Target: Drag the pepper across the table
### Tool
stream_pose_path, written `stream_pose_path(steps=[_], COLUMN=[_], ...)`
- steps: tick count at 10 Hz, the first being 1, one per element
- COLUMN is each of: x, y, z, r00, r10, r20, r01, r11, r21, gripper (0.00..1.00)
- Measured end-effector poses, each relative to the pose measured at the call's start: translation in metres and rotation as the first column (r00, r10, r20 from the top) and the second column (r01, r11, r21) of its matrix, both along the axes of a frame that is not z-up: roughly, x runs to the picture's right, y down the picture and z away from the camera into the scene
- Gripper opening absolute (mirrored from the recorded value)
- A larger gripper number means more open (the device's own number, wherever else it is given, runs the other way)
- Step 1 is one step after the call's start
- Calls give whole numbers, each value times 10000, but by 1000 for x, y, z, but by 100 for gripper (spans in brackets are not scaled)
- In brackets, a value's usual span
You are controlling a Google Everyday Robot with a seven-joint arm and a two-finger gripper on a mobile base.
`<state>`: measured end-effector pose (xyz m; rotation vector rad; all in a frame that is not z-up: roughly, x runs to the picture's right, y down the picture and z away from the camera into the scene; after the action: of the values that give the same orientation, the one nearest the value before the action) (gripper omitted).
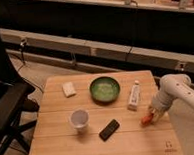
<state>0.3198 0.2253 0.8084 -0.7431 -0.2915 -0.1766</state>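
Observation:
The small red-orange pepper lies on the light wooden table at its right side, in front of the white tube. My gripper comes down from the white arm at the right and is right at the pepper's far end, touching or holding it. The arm hides where the gripper meets the pepper.
A white tube lies just left of the gripper. A green bowl sits mid-table, a white cup and a black phone at the front, a white block at the back left. A black chair stands left of the table.

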Motion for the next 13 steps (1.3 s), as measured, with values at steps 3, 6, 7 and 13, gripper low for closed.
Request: stream_pose_path(steps=[3,6,7,13], x=[1,2,2,3], y=[-2,-5,-5,-9], z=[2,4,4,7], r00=[10000,9998,9998,9993], r10=[94,174,189,368], r20=[-16,-30,-29,-70], r01=[-94,-174,-189,-368], r11=[10000,9998,9998,9993], r21=[6,9,12,19], gripper=[0,0,0,0])
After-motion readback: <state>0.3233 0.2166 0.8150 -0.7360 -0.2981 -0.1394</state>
